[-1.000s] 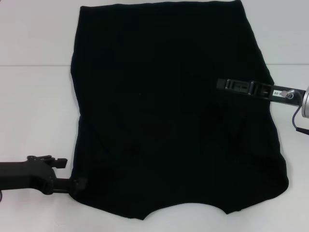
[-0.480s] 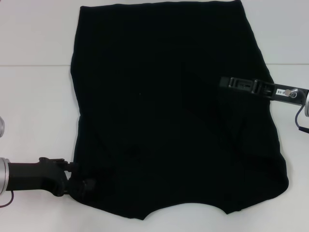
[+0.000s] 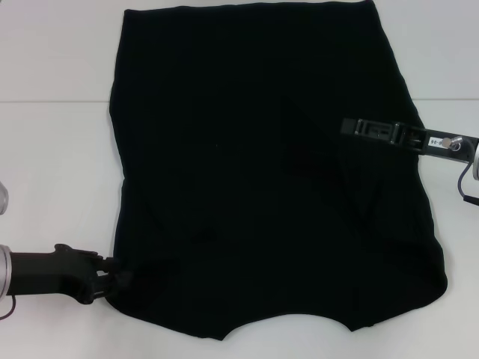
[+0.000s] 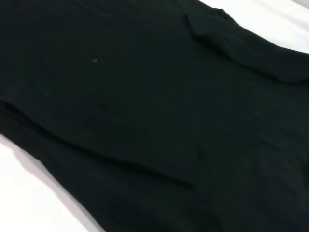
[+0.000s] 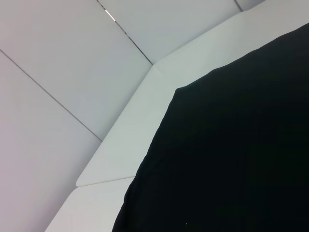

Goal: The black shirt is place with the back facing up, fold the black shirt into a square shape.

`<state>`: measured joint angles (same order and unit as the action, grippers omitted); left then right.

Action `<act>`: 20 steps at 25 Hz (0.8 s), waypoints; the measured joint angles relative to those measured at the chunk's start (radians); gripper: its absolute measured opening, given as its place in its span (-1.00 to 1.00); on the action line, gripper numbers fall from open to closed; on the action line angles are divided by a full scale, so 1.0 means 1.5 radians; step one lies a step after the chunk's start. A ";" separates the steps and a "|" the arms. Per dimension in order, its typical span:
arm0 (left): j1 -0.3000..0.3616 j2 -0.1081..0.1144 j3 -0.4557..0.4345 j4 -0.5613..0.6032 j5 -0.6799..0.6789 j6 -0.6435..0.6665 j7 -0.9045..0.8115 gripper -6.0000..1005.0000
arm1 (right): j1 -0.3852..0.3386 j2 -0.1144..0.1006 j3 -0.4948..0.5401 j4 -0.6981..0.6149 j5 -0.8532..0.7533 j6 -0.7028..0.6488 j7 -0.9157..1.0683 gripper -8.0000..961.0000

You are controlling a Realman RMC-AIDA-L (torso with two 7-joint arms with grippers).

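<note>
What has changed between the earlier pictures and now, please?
The left gripper pushed in to the black shirt's near left corner, then drew back slightly to its edge. The right gripper shifted a little rightward over the shirt. The shirt itself lies flat as before.

Three cameras, one black shirt point(image 3: 269, 179) shared by all.

From the head we look forward and down on the whole shirt on the white table point(image 3: 52, 172). Our left wrist view skims low and close over the cloth point(image 4: 145, 96) beyond that arm's fingers. Our right wrist view looks obliquely across the shirt's edge point(image 5: 241, 154) towards the table's far corner.
</note>
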<state>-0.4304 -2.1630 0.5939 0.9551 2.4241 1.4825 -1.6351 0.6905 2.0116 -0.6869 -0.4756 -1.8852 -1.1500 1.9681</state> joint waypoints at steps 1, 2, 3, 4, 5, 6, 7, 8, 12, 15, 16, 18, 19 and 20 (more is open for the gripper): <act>0.000 0.000 0.000 -0.002 0.000 -0.004 0.000 -0.17 | 0.000 0.000 0.000 0.000 0.000 -0.001 0.000 0.62; 0.000 0.000 0.001 -0.005 0.001 -0.007 0.000 -0.25 | 0.000 0.000 0.000 0.000 0.000 -0.001 0.000 0.62; 0.000 0.000 0.001 -0.008 0.002 -0.012 0.000 -0.33 | 0.000 0.000 0.000 0.000 0.000 -0.002 0.000 0.62; 0.000 0.000 0.003 -0.010 0.003 -0.017 0.001 -0.38 | -0.001 0.000 0.000 0.000 0.000 -0.003 0.000 0.62; -0.001 0.000 0.004 -0.012 0.003 -0.021 0.001 -0.42 | -0.001 0.000 0.000 0.000 0.000 -0.003 0.000 0.62; -0.001 0.000 0.005 -0.013 0.004 -0.024 0.001 -0.46 | -0.002 0.000 0.000 0.000 0.000 -0.003 0.001 0.62; -0.001 0.000 0.006 -0.014 0.004 -0.025 0.001 -0.50 | -0.003 0.000 0.000 0.000 0.000 -0.003 0.003 0.62; 0.000 0.000 0.006 -0.014 0.004 -0.025 0.001 -0.54 | -0.003 -0.001 0.000 0.000 0.000 -0.003 0.004 0.62; 0.001 0.000 0.002 -0.012 0.000 -0.026 0.005 -0.71 | -0.008 -0.003 0.000 0.000 -0.001 -0.005 0.011 0.61; 0.002 0.000 -0.002 -0.012 -0.006 -0.027 0.007 -0.82 | -0.014 -0.010 -0.005 0.000 -0.006 -0.009 0.032 0.60; 0.002 0.000 -0.004 -0.011 -0.007 -0.027 0.007 -0.84 | -0.017 -0.014 -0.007 -0.001 -0.009 -0.012 0.043 0.59; 0.003 0.000 -0.008 -0.011 -0.010 -0.026 0.007 -0.88 | -0.025 -0.024 -0.009 -0.003 -0.021 -0.035 0.070 0.59; 0.003 0.000 -0.009 -0.010 -0.011 -0.025 0.008 -0.91 | -0.031 -0.033 -0.009 -0.005 -0.030 -0.050 0.088 0.58; 0.003 0.000 -0.009 -0.010 -0.013 -0.024 0.008 -0.93 | -0.036 -0.041 -0.009 -0.005 -0.037 -0.066 0.104 0.58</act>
<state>-0.4257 -2.1629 0.5809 0.9400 2.4051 1.4466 -1.6231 0.6361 1.9506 -0.7007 -0.4831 -1.9401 -1.2486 2.1234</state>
